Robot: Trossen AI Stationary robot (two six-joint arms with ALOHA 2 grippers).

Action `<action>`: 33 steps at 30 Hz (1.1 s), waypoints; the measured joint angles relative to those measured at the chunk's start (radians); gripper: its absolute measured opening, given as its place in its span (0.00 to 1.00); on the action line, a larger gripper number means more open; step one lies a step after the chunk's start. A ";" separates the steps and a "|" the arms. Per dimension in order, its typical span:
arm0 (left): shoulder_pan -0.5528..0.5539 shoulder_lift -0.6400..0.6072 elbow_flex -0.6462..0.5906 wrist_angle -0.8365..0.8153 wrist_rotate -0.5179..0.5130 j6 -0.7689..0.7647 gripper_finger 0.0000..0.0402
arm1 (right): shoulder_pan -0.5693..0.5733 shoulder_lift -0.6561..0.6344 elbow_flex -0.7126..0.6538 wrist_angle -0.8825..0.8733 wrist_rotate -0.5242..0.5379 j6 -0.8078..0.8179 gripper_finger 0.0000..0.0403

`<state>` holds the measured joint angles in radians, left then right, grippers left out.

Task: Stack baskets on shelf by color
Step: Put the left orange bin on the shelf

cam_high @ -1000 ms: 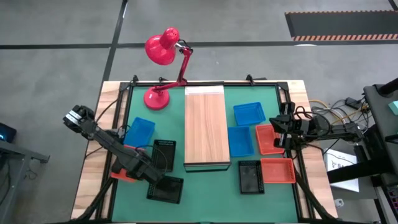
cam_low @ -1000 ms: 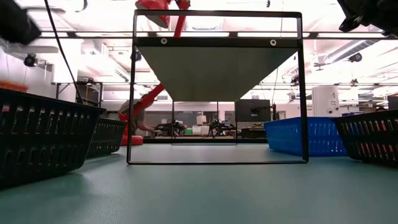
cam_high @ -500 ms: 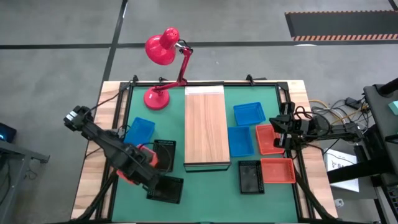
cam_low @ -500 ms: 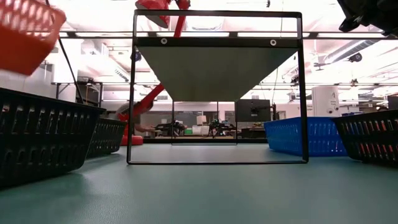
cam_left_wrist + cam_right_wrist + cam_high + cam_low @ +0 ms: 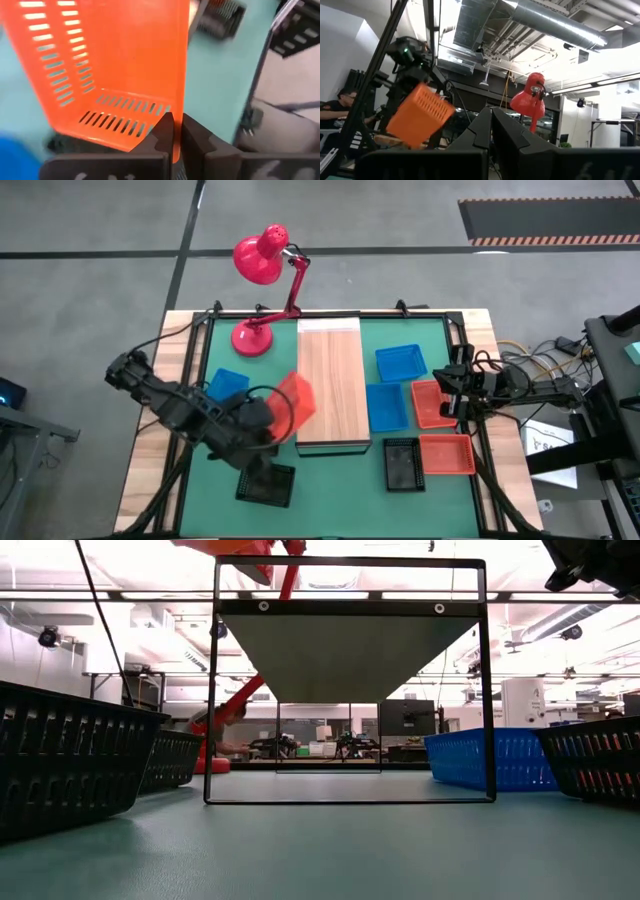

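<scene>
**Red-orange basket held aloft beside the shelf**

The left gripper (image 5: 172, 131) has its jaws clenched on the rim of a red-orange basket (image 5: 292, 406), which hangs tilted in the air at the left long edge of the shelf (image 5: 331, 385), above the tabletop (image 5: 330, 480). In the left wrist view the basket's slotted walls show nothing inside it.

The light-wood shelf lies lengthwise down the middle of the green mat, its top bare. Left of it, under and behind the left arm, sit a blue basket (image 5: 224, 388) and two black baskets: one (image 5: 263, 423) partly hidden by the gripper, the other (image 5: 266, 484) nearer the front edge. Right of the shelf are two more blue baskets, one (image 5: 401, 362) farther back and one (image 5: 386, 407) just beside the plank, a black basket (image 5: 402, 463) at the front, and two red-orange baskets (image 5: 446, 453) (image 5: 430, 402). All appear empty.

A red desk lamp (image 5: 262, 260) stands at the back left corner, its base near the shelf's far end.

The right gripper (image 5: 491, 131) waits at the table's right edge above the red-orange baskets, jaws clenched on nothing.
</scene>
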<state>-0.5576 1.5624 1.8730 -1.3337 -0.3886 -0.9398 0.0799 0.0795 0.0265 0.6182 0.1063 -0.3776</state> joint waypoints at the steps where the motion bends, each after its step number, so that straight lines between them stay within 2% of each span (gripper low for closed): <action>1: 0.013 0.007 0.005 0.033 -0.010 0.059 0.00 | 0.000 0.000 0.000 0.000 0.000 0.000 0.02; 5: 0.073 0.050 0.008 0.131 -0.011 0.263 0.00 | 0.000 0.000 0.000 -0.003 0.000 0.000 0.02; 8: 0.127 0.089 0.008 0.156 -0.011 0.341 0.00 | 0.000 0.000 0.000 -0.006 0.000 0.000 0.02; 18: 0.270 0.188 0.006 0.147 0.018 0.431 0.00 | 0.000 0.000 0.000 -0.020 0.000 -0.010 0.02; 33: 0.350 0.256 0.002 0.147 0.066 0.486 0.01 | 0.000 0.000 0.000 -0.038 0.002 -0.019 0.02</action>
<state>-0.2076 1.8185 1.8748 -1.1867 -0.3222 -0.4541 0.0798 0.0795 0.0265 0.5807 0.1081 -0.3962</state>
